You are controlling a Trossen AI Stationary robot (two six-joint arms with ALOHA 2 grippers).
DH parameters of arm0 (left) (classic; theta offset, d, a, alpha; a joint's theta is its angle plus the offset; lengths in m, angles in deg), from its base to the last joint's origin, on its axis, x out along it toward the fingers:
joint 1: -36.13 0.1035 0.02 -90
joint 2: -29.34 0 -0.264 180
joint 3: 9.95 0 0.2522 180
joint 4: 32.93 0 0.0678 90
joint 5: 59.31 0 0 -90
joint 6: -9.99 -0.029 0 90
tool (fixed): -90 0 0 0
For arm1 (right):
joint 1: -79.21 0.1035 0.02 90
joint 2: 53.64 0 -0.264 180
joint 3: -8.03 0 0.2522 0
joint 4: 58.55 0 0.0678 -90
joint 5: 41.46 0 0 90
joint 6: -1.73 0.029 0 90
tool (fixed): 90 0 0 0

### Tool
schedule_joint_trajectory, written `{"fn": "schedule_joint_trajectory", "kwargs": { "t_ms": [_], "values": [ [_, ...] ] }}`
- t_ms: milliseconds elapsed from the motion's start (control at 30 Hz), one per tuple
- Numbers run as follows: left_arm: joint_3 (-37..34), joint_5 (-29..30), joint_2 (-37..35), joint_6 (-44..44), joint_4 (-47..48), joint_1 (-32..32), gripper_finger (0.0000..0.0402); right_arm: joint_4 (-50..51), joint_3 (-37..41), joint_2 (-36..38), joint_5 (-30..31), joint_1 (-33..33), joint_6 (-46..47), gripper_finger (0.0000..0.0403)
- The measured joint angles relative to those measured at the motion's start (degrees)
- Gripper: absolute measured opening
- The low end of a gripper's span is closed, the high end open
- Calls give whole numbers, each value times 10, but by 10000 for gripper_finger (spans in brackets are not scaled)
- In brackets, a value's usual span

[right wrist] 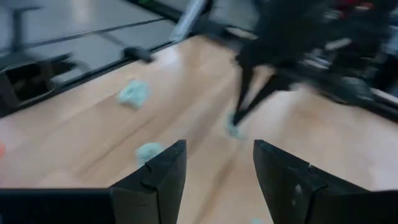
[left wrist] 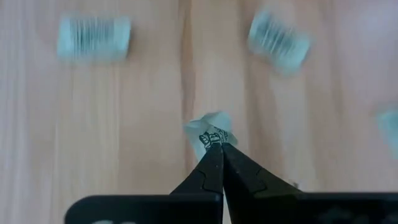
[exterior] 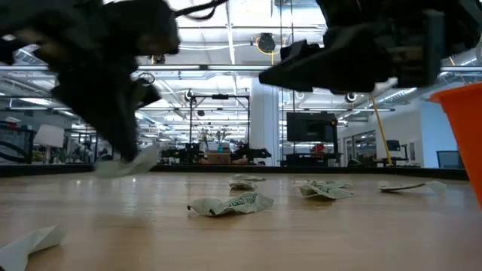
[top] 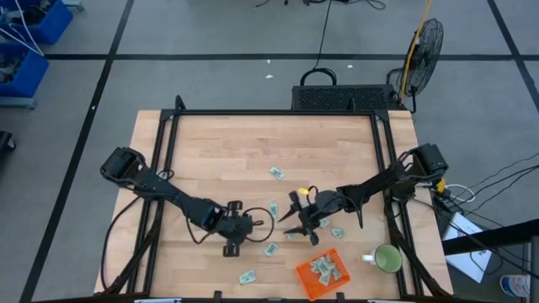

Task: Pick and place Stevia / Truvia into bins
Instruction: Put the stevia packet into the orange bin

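My left gripper [top: 251,225] [left wrist: 216,146] is shut on one pale green and white sachet [left wrist: 210,132], which also shows under the dark arm in the low view [exterior: 126,164]. My right gripper [top: 291,220] [right wrist: 217,168] hovers open just right of it, over the table's middle, touching nothing. Loose sachets lie flat on the wood [top: 275,173] [top: 270,249] [top: 247,276] [exterior: 232,203]. The orange basket [top: 305,273] [exterior: 463,128] stands near the table's near edge, right of centre, with several sachets inside. My left gripper pinches the sachet's crumpled end [left wrist: 211,138] between its two fingertips, only at their free ends. The fingers come from above, pointing down. The sachet sticks out beyond the tips and is lifted clear of the table.
A round green mug [top: 387,258] stands right of the basket. More sachets lie close to the right gripper [top: 337,232] [top: 274,210]. Black frame rails run along the table's left, right and far sides. Bare wood lies across the far half.
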Motion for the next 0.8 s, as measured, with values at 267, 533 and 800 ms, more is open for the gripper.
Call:
{"fn": "schedule_joint_trajectory", "kwargs": {
  "t_ms": [267,533,800],
  "values": [
    [0,-49,0,-105,-132,48,1,-6,-44,-66,-5,14,-104,181],
    [0,-95,0,-163,-186,73,1,-12,-76,-74,14,10,-152,181],
    [0,-109,1,-194,-207,79,1,-1,-78,-74,19,7,-151,179]
  ]
}}
